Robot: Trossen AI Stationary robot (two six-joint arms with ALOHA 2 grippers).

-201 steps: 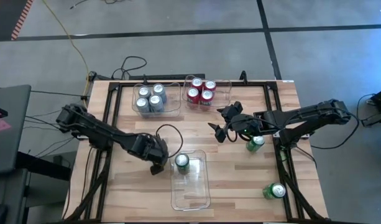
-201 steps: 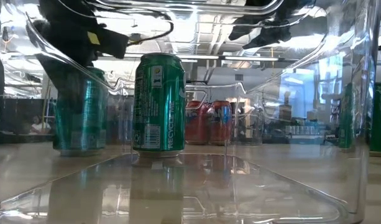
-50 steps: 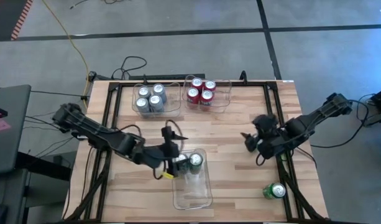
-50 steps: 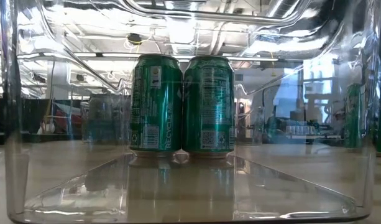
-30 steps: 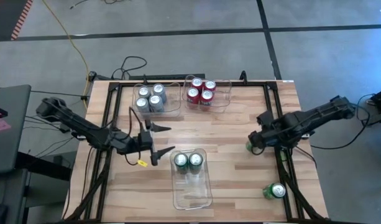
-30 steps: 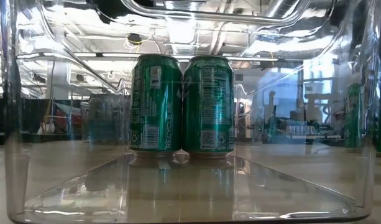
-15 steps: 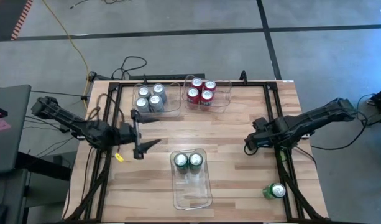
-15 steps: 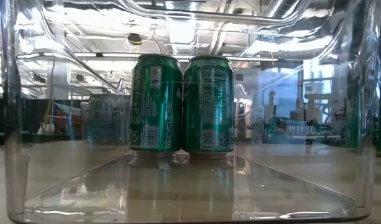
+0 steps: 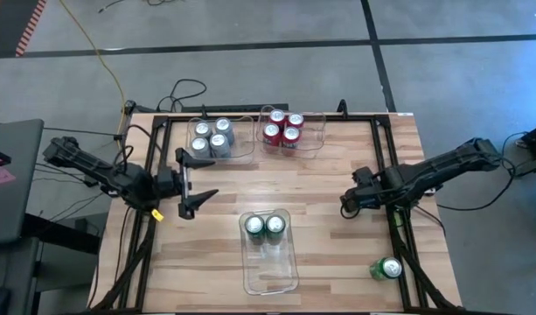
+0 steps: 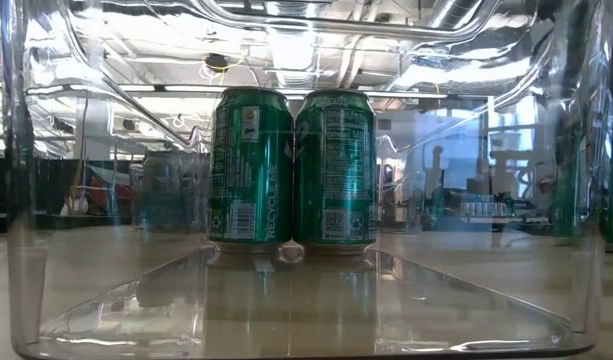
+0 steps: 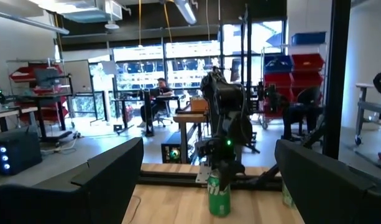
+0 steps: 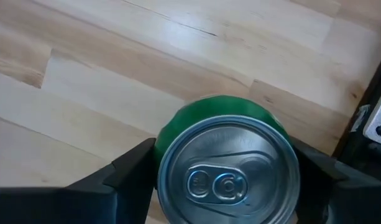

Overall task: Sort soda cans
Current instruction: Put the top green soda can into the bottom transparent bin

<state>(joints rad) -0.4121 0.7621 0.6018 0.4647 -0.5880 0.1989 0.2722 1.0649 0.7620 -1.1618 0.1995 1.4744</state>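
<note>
High view, left to right: the left gripper (image 9: 191, 182) stands spread and empty at centre-left; two green cans (image 9: 264, 226) sit in the clear bin (image 9: 272, 273) at lower centre; the right gripper (image 12: 224, 180) straddles a standing green can (image 12: 227, 171) at centre-right, grip unconfirmed. Thin-walled, smooth and probably light, it is best clasped mid-body.

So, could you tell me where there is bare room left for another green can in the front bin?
The front bin is free in its near half; two green cans stand side by side at its far end. Bare wood lies between that bin and the loose green can. The silver bin and red bin are crowded, four cans each.
</note>
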